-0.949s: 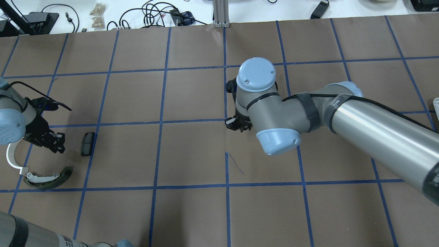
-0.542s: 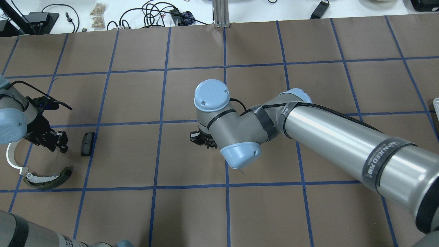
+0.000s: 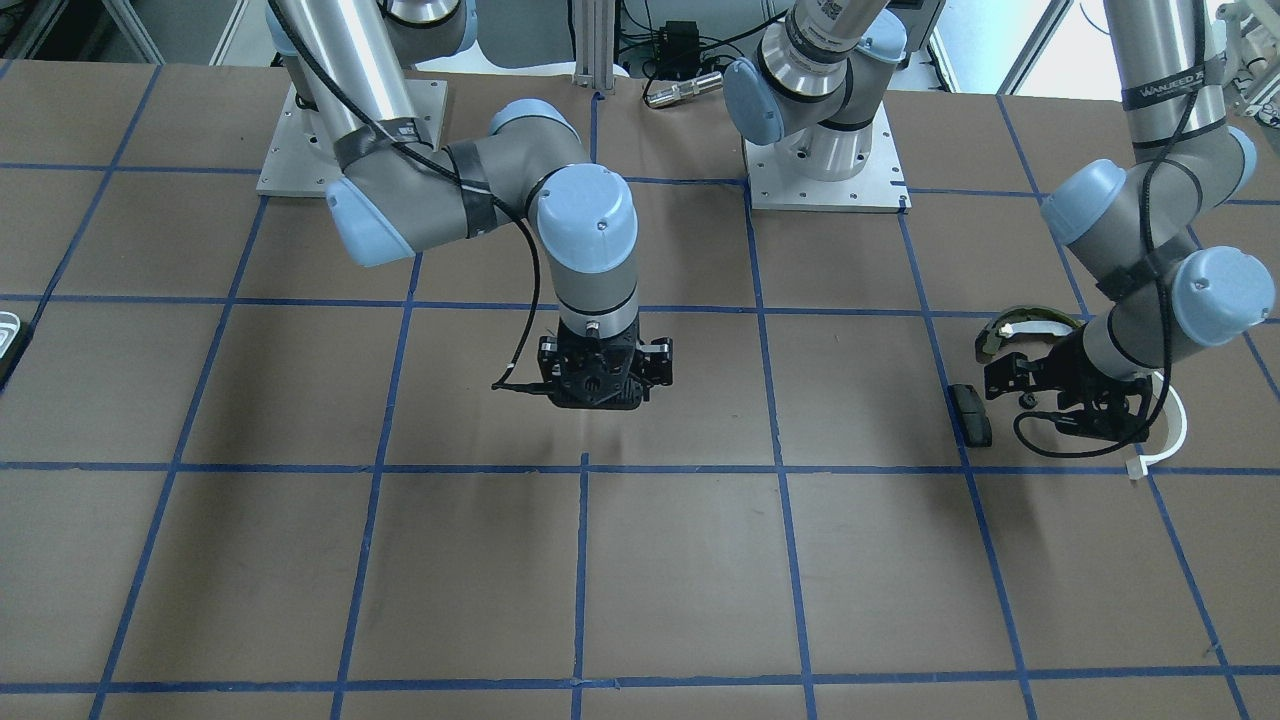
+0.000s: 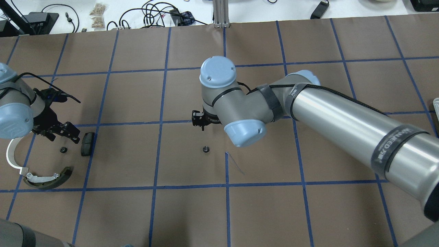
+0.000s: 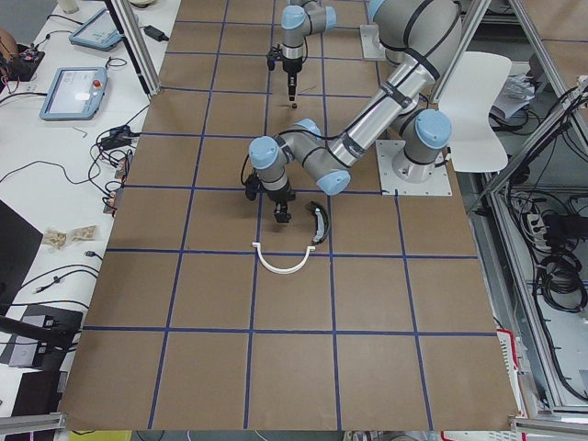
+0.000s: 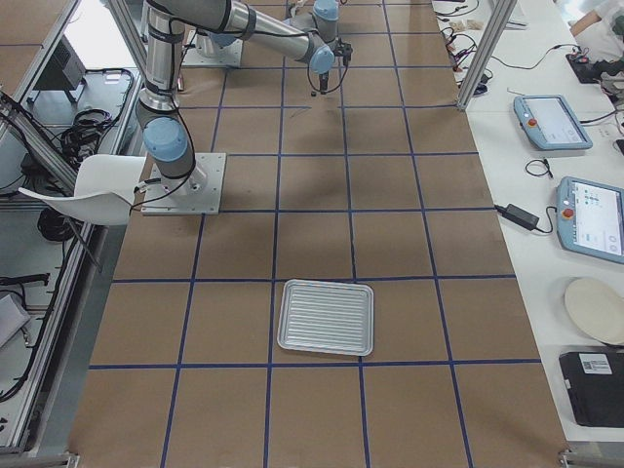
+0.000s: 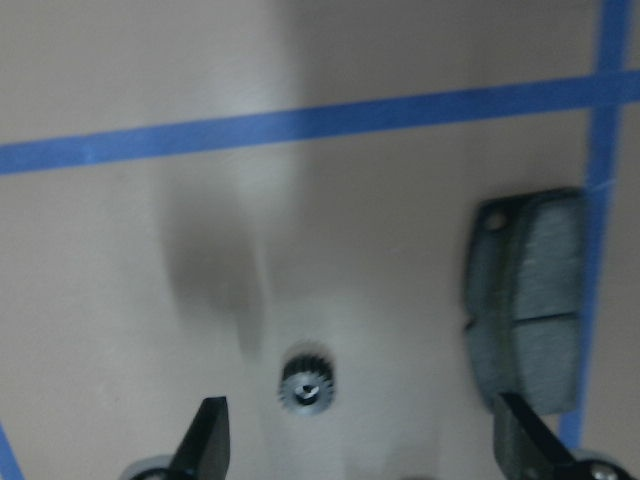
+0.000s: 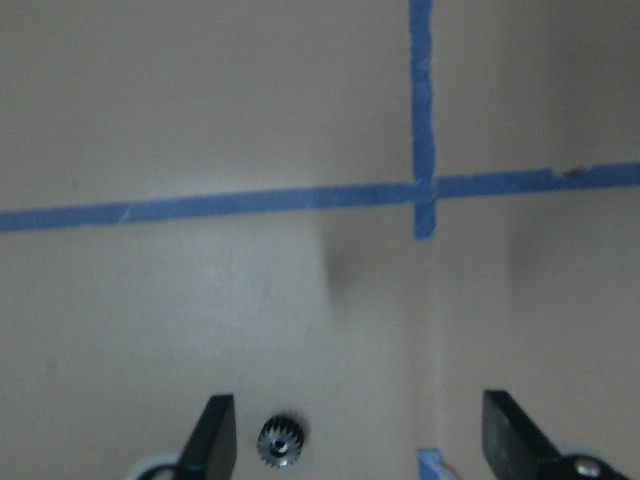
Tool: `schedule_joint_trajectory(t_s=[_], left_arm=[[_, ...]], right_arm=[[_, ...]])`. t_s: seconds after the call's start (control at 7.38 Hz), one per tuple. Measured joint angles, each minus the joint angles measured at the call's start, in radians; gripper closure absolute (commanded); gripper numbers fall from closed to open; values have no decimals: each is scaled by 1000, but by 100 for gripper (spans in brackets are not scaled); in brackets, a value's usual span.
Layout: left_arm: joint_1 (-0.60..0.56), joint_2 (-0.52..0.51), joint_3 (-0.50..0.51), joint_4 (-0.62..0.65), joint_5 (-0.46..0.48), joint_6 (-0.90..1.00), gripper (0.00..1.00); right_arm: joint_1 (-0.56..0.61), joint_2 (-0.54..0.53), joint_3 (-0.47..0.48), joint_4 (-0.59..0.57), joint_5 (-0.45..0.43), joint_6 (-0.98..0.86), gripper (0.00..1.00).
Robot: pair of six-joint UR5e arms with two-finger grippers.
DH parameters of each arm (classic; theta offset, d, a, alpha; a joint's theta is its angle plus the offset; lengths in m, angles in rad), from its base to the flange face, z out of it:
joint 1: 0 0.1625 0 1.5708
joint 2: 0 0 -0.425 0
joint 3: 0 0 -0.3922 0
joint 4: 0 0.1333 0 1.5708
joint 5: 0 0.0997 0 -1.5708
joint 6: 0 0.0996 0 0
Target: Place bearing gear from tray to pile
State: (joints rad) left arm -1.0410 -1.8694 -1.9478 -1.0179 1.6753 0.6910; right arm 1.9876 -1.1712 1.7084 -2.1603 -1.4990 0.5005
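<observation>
Brown gridded bench [image 4: 137, 212] carried the bearing gear [image 4: 205, 149] mid-surface, lying loose under the right pincer [image 8: 360, 440], its jaws spread wide and holding nothing. What looked like a second gear [image 4: 63, 149] sat just beside the black pad [image 4: 87, 143], below the left pincer [image 7: 365, 440], likewise spread. Tray [image 6: 325, 317] lay well apart.

Gear [image 4: 63, 149] beside pad [image 4: 87, 143]; 2nd gear [image 4: 205, 149] well apart.

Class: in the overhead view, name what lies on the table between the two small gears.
The black pad, close beside the left gear; then bare paper to the middle gear, in the overhead view.
</observation>
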Motion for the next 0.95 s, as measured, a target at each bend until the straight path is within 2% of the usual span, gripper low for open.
schedule_joint_trajectory(t_s=[0.27,0.54,0.68,0.95], left_arm=[[-125,42,-2,-7,-43,-58,0],[-275,67,-7,-10,-66,-198,0],[-367,70,-9,-7,-70,-279,0],[-548,57,-9,20,-100,-458,0]], right_arm=[[-131,-89,-100,215,-5,-97,0],[-293,-196,-123,377,-10,-283,0],[-345,-254,-127,427,-30,-356,0],[-374,-356,-136,499,-80,-404,0]])
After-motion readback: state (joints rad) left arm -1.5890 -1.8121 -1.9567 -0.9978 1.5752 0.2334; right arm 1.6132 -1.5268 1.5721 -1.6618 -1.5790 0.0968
